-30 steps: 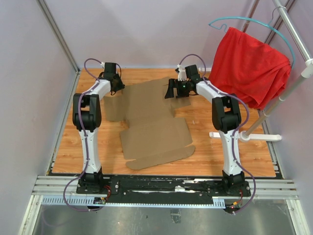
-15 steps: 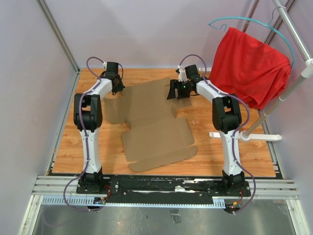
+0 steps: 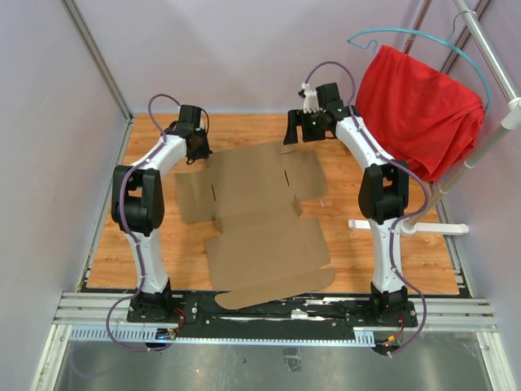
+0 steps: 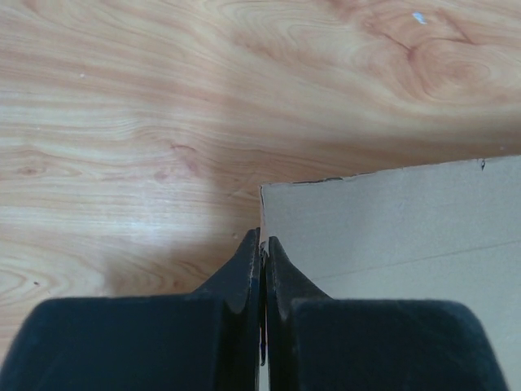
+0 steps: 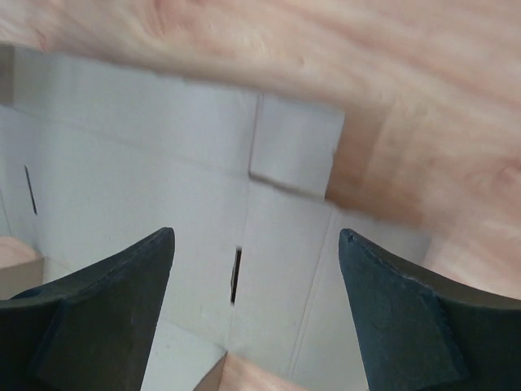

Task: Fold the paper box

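One plain brown paper box (image 3: 260, 212), flat on table (image 3: 366, 252).

Walls: I see plain pale lilac panels (image 3: 244, 49) on the left, far and right.
Table: light wood-grain top (image 3: 110, 244), evenly lit.
Near edge: aluminium rails (image 3: 89, 314), grey surface (image 3: 244, 366) beyond them.
Far right: red cloth (image 3: 415, 106) on a teal hanger (image 3: 391, 34), hung from a metal rack (image 3: 492, 53).

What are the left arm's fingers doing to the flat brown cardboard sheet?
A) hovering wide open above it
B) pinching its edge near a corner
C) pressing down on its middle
B: the left fingers are shut on the edge of the flat brown cardboard sheet, near its corner.
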`<state>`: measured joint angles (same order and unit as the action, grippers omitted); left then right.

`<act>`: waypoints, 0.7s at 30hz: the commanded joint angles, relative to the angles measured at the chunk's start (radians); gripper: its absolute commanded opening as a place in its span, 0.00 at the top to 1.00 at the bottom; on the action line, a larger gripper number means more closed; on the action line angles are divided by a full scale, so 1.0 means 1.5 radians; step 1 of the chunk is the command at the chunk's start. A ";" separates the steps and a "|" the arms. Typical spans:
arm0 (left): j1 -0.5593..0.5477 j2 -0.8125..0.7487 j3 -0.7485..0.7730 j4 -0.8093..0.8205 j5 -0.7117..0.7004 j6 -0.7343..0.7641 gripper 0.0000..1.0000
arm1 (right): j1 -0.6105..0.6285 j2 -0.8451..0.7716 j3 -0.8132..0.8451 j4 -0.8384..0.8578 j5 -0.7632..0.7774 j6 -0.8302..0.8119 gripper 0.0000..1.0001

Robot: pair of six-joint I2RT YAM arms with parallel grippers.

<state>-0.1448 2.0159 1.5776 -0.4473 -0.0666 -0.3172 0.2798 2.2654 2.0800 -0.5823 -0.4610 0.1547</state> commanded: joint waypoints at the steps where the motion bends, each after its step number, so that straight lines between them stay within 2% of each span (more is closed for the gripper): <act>1: -0.016 -0.025 -0.002 -0.018 0.031 0.029 1.00 | -0.010 0.050 0.095 -0.049 -0.019 -0.031 0.17; 5: -0.023 -0.021 -0.001 -0.016 0.038 0.025 1.00 | -0.012 0.085 0.112 -0.037 -0.007 -0.015 0.19; 14: -0.027 0.003 0.009 -0.010 0.047 0.014 1.00 | -0.011 0.105 0.072 -0.032 0.078 0.018 0.21; 21: -0.028 0.026 0.014 -0.008 0.044 0.005 1.00 | -0.001 0.101 0.034 0.010 0.034 0.026 0.23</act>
<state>-0.1795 2.0235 1.5772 -0.4583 -0.0200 -0.3012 0.2714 2.4218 2.1773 -0.6106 -0.3828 0.1764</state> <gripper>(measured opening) 0.019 0.778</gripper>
